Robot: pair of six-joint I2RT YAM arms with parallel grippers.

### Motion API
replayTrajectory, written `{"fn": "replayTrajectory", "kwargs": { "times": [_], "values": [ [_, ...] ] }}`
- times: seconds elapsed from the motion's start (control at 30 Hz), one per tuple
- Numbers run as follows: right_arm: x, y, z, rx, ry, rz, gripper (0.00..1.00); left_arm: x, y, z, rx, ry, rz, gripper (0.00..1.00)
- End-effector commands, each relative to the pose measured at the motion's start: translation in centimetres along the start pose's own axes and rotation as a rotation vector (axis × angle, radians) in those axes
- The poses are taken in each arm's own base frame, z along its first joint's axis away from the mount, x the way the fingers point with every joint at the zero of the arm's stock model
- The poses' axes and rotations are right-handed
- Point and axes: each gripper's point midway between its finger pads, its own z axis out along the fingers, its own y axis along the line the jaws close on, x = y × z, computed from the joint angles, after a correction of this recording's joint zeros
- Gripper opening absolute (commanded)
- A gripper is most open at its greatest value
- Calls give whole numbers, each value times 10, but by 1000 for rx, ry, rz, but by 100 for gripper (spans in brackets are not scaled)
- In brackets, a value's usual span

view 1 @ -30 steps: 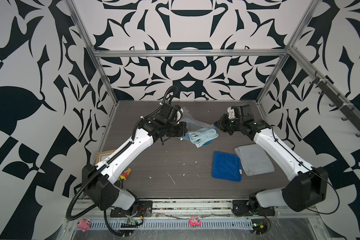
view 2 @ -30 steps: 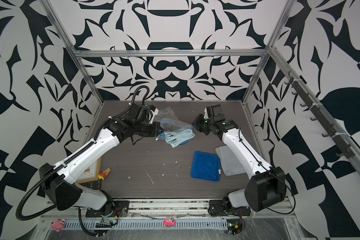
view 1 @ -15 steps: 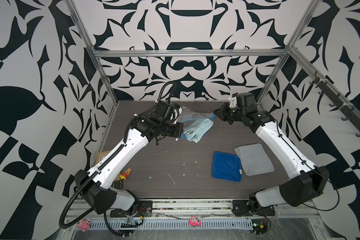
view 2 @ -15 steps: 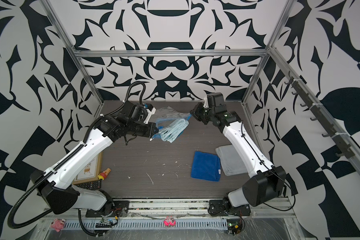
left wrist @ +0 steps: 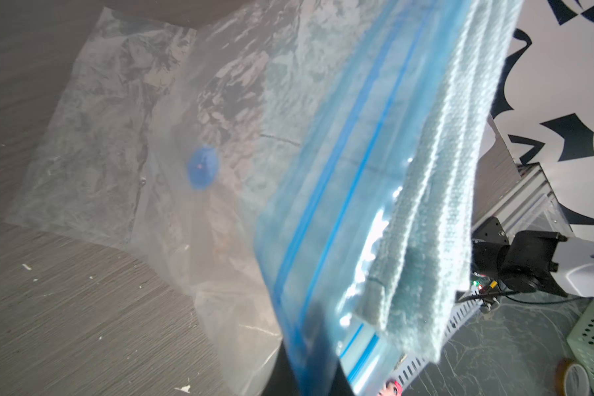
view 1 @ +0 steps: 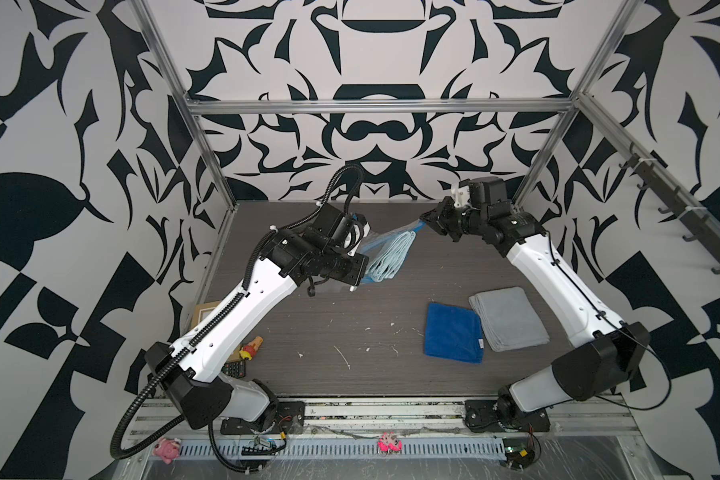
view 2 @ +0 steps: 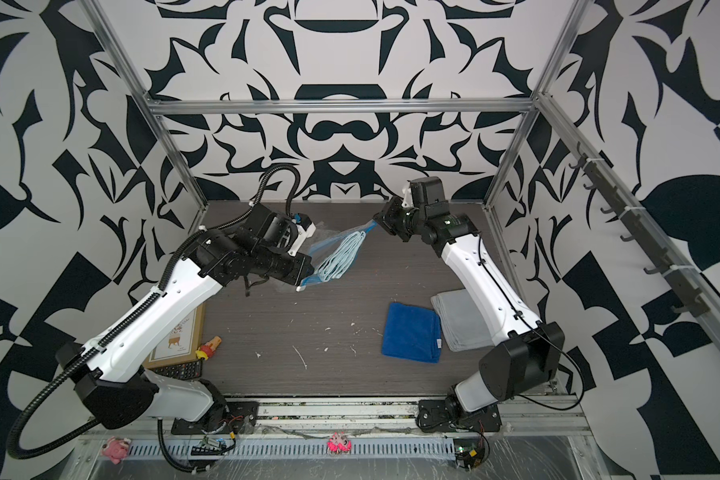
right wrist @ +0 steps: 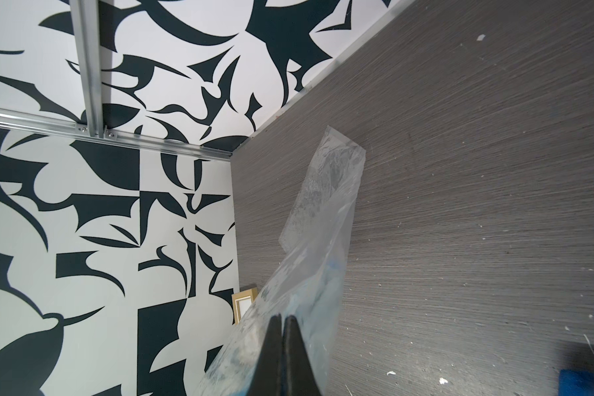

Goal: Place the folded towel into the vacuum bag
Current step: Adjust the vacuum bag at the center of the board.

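At the near left corner of the table [view 1: 350, 324] lay a calculator [view 1: 233, 368], a small toy [view 1: 252, 347] and a picture frame [view 1: 204, 311]. They were well apart from my work. Toward the right edge, a blue towel [view 1: 453, 332] and a grey towel [view 1: 508, 318] lay flat, side by side and touching.

Further back, above the middle of the table, I held the vacuum bag [view 1: 373, 244] in the air between both arms. My left tool [view 1: 360, 274] was closed on one corner of the blue zip strip [left wrist: 340, 171]. My right tool [view 1: 427, 218] was closed on the other corner; in the right wrist view the two fingers [right wrist: 290, 343] stood pressed together on the plastic. I believe I gripped it in this way to keep the mouth stretched and raised, so that the cloth could slide down by its own weight.

The folded towel [view 1: 393, 257], pale blue, hung along the strip between my tools. It seemed to sit at the mouth of the bag, but I could not tell how deep it was inside.

The rest of the bag sloped down to the table toward the far left corner, with the round valve cap [left wrist: 202, 167] on the crinkled clear part. I judged that the towel was not fully in.
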Motion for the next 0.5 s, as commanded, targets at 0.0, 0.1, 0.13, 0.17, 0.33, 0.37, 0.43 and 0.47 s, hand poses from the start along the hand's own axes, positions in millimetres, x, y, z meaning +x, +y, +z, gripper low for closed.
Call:
{"fn": "replayTrajectory", "kwargs": {
  "times": [0.0,0.1,0.13,0.17,0.33,0.37,0.43,0.47],
  "values": [
    [-19,31,-15,-67,-75,-49,0,-13,3,-30,-50,-57,14,0],
    [-20,42,-19,-79,-75,-93,0,-26,-2,-36,-43,-76,26,0],
    [-20,45,-20,-79,-73,-105,0,-29,-2,-35,-43,-71,30,0],
    [-20,48,-21,-82,-73,-118,0,-31,-3,-35,-46,-67,33,0],
    [-21,54,-25,-92,-83,-160,0,-43,2,-29,-91,-59,27,0],
    [-21,53,-26,-86,-88,-162,0,-46,2,-29,-95,-62,24,0],
    [-23,48,-27,-69,-111,-165,0,-49,1,-26,-90,-57,16,0],
    [-25,45,-28,-58,-122,-162,0,-50,-2,-24,-76,-53,13,0]
  ]
}}
